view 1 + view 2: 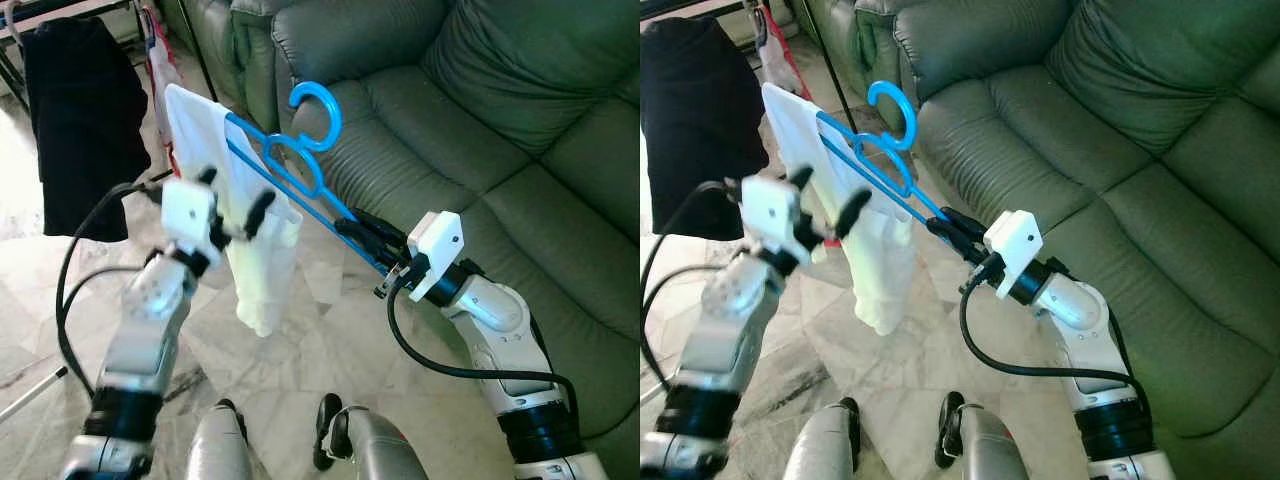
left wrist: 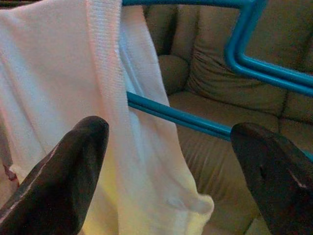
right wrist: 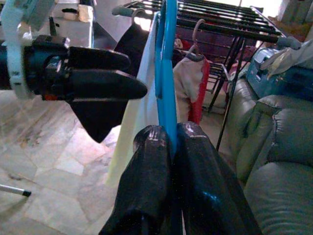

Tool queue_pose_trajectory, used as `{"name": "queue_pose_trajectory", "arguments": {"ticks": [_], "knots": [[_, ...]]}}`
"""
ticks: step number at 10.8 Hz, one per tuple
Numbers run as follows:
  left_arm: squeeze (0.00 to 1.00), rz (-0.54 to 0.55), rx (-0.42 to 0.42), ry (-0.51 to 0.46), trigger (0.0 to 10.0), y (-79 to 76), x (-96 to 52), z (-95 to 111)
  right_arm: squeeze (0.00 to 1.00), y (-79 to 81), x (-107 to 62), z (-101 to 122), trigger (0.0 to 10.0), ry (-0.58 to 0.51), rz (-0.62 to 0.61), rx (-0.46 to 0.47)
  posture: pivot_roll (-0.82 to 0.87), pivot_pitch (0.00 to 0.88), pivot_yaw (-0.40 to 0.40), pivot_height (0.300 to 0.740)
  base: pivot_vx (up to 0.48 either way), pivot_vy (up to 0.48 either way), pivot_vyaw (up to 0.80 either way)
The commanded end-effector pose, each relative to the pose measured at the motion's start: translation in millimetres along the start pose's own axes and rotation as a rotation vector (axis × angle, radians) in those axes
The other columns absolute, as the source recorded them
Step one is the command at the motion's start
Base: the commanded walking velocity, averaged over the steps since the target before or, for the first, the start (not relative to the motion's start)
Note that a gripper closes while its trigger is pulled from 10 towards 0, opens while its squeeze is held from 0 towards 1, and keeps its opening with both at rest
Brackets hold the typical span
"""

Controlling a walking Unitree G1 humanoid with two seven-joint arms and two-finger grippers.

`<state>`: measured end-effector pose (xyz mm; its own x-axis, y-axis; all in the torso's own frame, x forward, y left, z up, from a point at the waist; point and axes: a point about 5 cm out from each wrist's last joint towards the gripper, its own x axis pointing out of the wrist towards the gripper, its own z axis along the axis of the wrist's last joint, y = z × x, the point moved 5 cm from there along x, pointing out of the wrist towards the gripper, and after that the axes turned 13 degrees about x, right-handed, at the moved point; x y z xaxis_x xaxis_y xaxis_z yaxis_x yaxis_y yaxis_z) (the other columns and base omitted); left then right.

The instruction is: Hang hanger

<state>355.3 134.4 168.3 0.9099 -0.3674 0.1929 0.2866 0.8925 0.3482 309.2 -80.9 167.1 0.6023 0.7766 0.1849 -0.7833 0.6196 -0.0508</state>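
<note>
Black fingers of my right gripper (image 1: 352,227) are pressed together on one end of the blue hanger (image 1: 300,160), held in the air in front of the green sofa (image 1: 480,110). My left gripper (image 1: 236,205) has its fingers spread, beside the white cloth (image 1: 250,260) draped over the hanger's far end. Past the hanger from the sofa stands a drying rack (image 3: 220,24) with a black garment (image 1: 80,120).
</note>
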Motion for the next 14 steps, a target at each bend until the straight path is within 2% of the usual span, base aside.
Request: {"name": "queue_pose_trajectory", "arguments": {"ticks": [1,6,9,11,14], "knots": [[0.00,-0.005,-0.009,0.018,10.0,-3.3,0.5,-5.5,0.00,3.1,3.0,19.9,10.0,-0.080,0.027,-0.039,0.03,0.177,-0.080,0.740,0.000,0.000,0.00],[0.00,0.028,-0.015,0.029,10.0,1.0,14.3,-12.6,0.00,12.5,-0.9,22.4,10.0,-0.064,0.074,-0.029,0.01,0.182,-0.083,0.740,0.000,0.000,0.00],[0.00,0.053,0.066,0.045,10.0,15.9,16.2,-20.1,0.00,13.7,-6.4,25.3,10.0,-0.050,0.080,-0.028,-0.01,0.187,-0.083,0.740,0.000,0.000,0.00],[0.00,0.092,0.087,0.066,10.0,28.4,16.8,-26.3,0.00,16.7,-9.1,26.4,10.0,-0.038,0.097,-0.022,-0.02,0.188,-0.087,0.740,0.000,0.000,0.00],[0.00,0.114,0.099,0.058,10.0,33.2,21.8,-26.1,0.00,18.4,-14.7,26.7,10.0,-0.014,0.115,-0.009,-0.03,0.188,-0.088,0.740,0.000,0.000,0.00]]}}
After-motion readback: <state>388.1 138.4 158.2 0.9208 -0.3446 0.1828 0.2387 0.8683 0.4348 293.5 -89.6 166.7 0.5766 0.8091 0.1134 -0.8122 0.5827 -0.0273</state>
